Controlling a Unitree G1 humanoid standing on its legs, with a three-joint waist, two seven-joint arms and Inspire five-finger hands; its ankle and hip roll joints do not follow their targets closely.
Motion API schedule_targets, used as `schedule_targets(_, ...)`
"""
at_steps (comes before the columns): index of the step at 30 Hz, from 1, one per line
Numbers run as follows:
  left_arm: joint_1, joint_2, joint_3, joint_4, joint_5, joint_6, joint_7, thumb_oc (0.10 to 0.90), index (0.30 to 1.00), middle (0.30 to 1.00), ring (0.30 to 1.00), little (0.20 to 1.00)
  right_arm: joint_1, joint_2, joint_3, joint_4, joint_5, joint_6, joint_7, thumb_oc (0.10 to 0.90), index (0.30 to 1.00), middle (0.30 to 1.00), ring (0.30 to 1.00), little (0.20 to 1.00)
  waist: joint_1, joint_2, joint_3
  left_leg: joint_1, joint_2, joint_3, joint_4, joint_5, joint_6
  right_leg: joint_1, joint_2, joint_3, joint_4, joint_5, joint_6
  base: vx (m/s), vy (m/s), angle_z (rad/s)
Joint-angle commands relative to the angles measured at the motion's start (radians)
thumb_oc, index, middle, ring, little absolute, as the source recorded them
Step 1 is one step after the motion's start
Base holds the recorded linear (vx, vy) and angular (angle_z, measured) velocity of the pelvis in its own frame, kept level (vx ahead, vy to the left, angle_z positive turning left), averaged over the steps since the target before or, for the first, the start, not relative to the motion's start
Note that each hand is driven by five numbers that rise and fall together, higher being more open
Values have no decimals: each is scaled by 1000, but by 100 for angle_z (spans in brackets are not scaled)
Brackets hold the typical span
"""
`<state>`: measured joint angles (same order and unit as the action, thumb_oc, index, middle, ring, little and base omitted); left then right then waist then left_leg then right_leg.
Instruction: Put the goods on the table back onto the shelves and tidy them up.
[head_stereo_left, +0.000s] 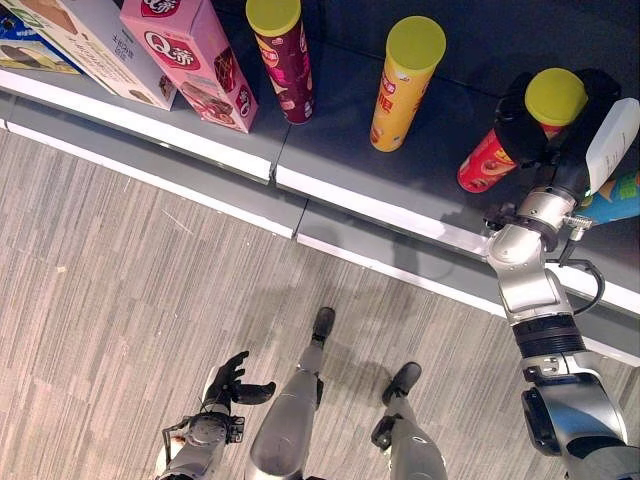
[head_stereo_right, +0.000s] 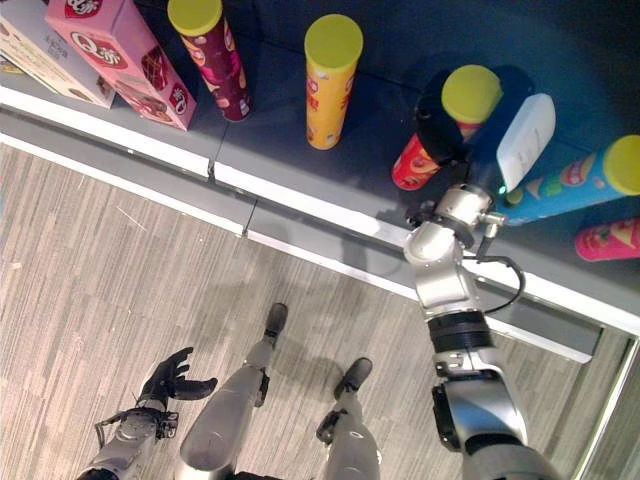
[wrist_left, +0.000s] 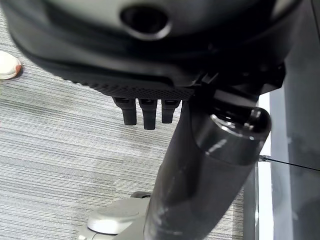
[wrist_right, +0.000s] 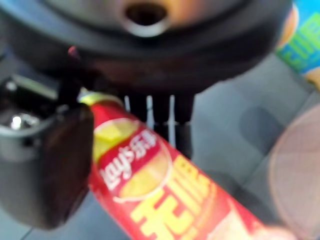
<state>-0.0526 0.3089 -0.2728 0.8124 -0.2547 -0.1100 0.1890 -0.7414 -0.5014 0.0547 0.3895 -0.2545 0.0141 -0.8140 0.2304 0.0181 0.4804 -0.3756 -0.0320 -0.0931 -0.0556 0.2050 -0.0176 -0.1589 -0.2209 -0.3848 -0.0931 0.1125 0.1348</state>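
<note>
Left eye view: we see the right hand (head_stereo_left: 548, 125) up at the shelf (head_stereo_left: 330, 150), fingers wrapped round a red chip can (head_stereo_left: 490, 160) with a yellow lid, the can upright with its base on the shelf. A yellow can (head_stereo_left: 405, 85) and a maroon can (head_stereo_left: 285, 65) stand further left, then a pink box (head_stereo_left: 190, 60) and a white box (head_stereo_left: 85, 40). The left hand (head_stereo_left: 232, 385) hangs low over the floor (head_stereo_left: 120, 270), fingers loosely open, holding nothing.

Right eye view: we also get a blue can (head_stereo_right: 570, 185) standing beside the held one and a pink can (head_stereo_right: 607, 240) nearer the shelf edge.

Left wrist view: fingers (wrist_left: 145, 110) straight over the floor.

Right wrist view: thumb and fingers (wrist_right: 160, 107) clamp the red can.
</note>
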Motion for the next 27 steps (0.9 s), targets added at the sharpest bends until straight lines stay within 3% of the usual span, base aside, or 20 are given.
schedule_targets(1, 19, 40, -41, 32, -8, -27, 30, 800, 900, 900, 900, 900, -63, -105, -3, -19, -52, -36, -58, 400, 300, 300, 300, 300, -10, 1, -72, 13, -1, -79, 9, -94, -33, 18, -113, -21, 14, 42, 101, 0, 0, 0)
schedule_targets(17, 4, 38, -38, 43, -14, -24, 33, 800, 900, 900, 900, 900, -66, -96, 9, -6, -56, -28, -48, 400, 300, 300, 300, 300, -23, -2, -73, 22, -2, -70, 6, -96, -31, 14, -113, -12, 18, 43, 99, 0, 0, 0)
schedule_targets(18, 4, 38, -37, 43, -14, -24, 32, 800, 900, 900, 900, 900, -66, -94, 10, -6, -56, -27, -48, 544, 516, 516, 516, 516, -24, -3, -73, 22, -2, -69, 6, -97, -31, 14, -113, -11, 18, 42, 99, 0, 0, 0)
schedule_targets(19, 4, 38, -37, 43, -14, -24, 32, 800, 900, 900, 900, 900, -66, -94, 10, -6, -56, -27, -48, 544, 516, 516, 516, 516, -24, -3, -73, 22, -2, -69, 6, -97, -31, 14, -113, -11, 18, 42, 99, 0, 0, 0)
schedule_targets(20, 4, 38, -37, 42, -14, -24, 33, 800, 900, 900, 900, 900, -64, -89, 9, -6, -53, -29, -49, 668, 702, 702, 702, 702, -25, -3, -74, 22, -1, -69, 7, -97, -31, 14, -113, -10, 18, 42, 98, 0, 0, 0)
schedule_targets(21, 3, 38, -37, 43, -16, -24, 32, 800, 900, 900, 900, 900, -63, -87, 12, -6, -52, -29, -48, 715, 773, 773, 773, 773, -27, -4, -75, 22, -1, -68, 7, -96, -31, 14, -113, -10, 19, 42, 98, 0, 0, 0)
schedule_targets(22, 2, 40, -36, 45, -15, -24, 34, 800, 900, 900, 900, 900, -62, -85, 13, -6, -52, -31, -49, 800, 900, 900, 900, 900, -29, -5, -76, 23, -1, -68, 6, -97, -31, 13, -112, -9, 19, 42, 98, 0, 0, 0)
schedule_targets(27, -8, 39, -37, 51, -13, -21, 35, 800, 900, 900, 900, 900, -61, -75, 16, -9, -49, -33, -45, 800, 900, 900, 900, 900, -33, -13, -79, 26, 0, -67, 5, -97, -31, 13, -110, -4, 19, 41, 97, 0, 0, 0)
